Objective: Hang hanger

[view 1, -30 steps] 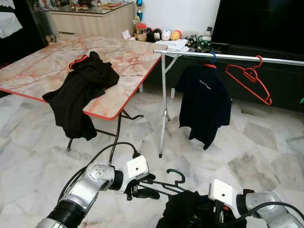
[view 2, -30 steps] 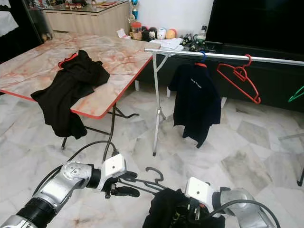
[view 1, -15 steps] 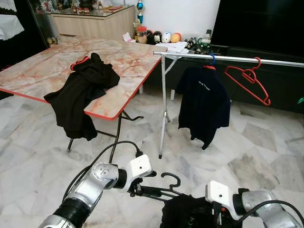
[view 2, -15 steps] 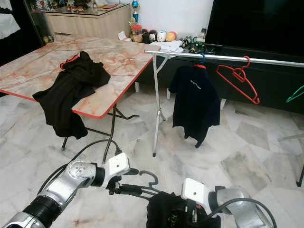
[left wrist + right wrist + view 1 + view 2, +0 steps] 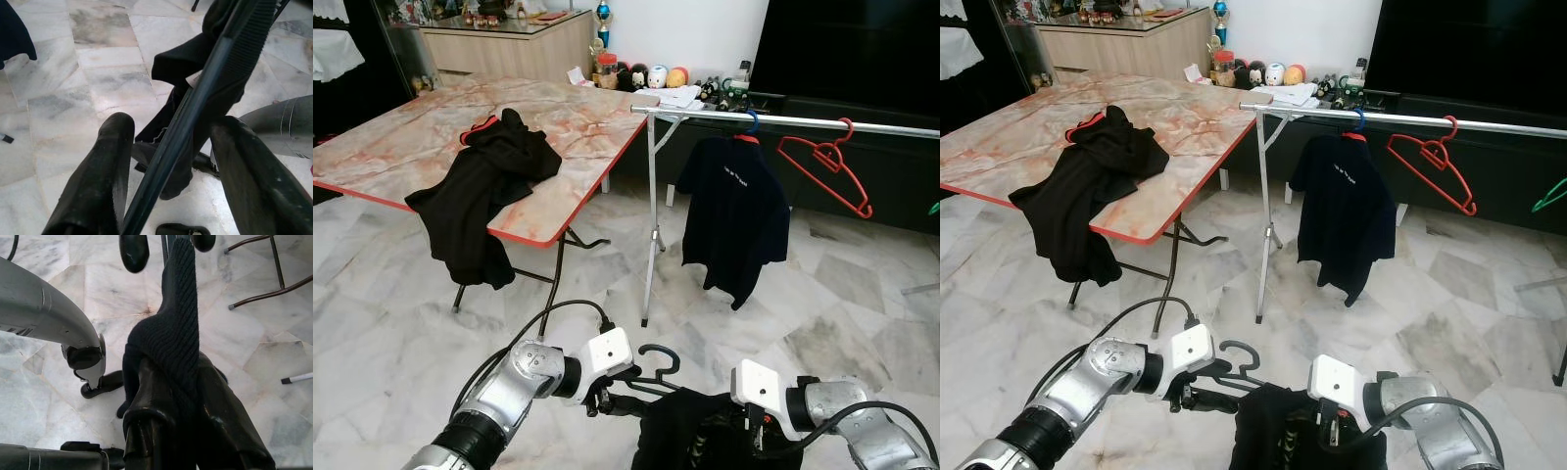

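Left gripper (image 5: 607, 399) has its fingers spread around the black hanger (image 5: 651, 377) bar, well above the floor. Right gripper (image 5: 168, 396) clamps the dark garment (image 5: 690, 441) (draped on that hanger).

Dark hanger (image 5: 651, 377) w/ black garment (image 5: 690, 431) draped on it sits low at 6 o'clock, hook up, lying roughly horiz.; silver rail (image 5: 783, 120) at 1 o'clock, well apart.
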Controlling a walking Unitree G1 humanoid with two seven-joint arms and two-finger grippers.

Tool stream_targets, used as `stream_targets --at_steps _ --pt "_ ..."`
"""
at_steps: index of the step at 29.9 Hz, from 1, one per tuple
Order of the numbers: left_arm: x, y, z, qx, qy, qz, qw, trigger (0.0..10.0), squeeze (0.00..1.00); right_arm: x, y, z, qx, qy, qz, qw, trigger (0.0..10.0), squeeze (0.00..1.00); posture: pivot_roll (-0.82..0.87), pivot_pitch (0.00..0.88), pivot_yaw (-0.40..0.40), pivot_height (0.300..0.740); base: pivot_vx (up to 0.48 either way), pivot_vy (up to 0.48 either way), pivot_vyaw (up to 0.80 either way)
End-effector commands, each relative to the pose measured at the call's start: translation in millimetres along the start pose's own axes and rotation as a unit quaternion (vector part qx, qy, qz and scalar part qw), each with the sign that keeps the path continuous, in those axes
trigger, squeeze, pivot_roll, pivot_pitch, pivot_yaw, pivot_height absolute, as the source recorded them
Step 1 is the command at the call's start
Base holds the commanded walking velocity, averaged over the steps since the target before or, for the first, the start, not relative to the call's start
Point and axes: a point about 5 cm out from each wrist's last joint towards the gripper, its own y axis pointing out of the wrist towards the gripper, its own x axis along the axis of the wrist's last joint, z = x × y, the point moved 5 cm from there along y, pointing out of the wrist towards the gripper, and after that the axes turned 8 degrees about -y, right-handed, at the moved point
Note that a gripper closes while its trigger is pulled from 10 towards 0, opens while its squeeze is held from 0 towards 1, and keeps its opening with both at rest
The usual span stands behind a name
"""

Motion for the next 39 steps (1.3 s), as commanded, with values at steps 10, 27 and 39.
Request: stream_targets --at_steps 10,27,39 --pt "2 -2.8 2.9 0.001 0.001 -0.002 1.000 0.0 0.00 11 -3.0 -5.3 -0.004 -0.002 -0.027 1.000 0.0 0.00 -0.06 0.035 0.051 0.740 0.000 0.000 0.00" --pt "5 -5.6 -7.5 -0.044 -0.009 -0.009 0.999 0.0 0.00 12 -8.1 2.0 0.022 0.013 -0.044 0.999 0.0 0.00 -0.06 0.033 0.054 0.740 0.000 0.000 0.00" --pt "4 -7.0 -11.6 -0.061 -0.012 -0.007 0.998 0.0 0.00 38 -19.7 3.0 0.044 0.049 -0.145 0.987 10.0 0.00 -0.06 0.025 0.054 0.740 0.000 0.000 0.00"
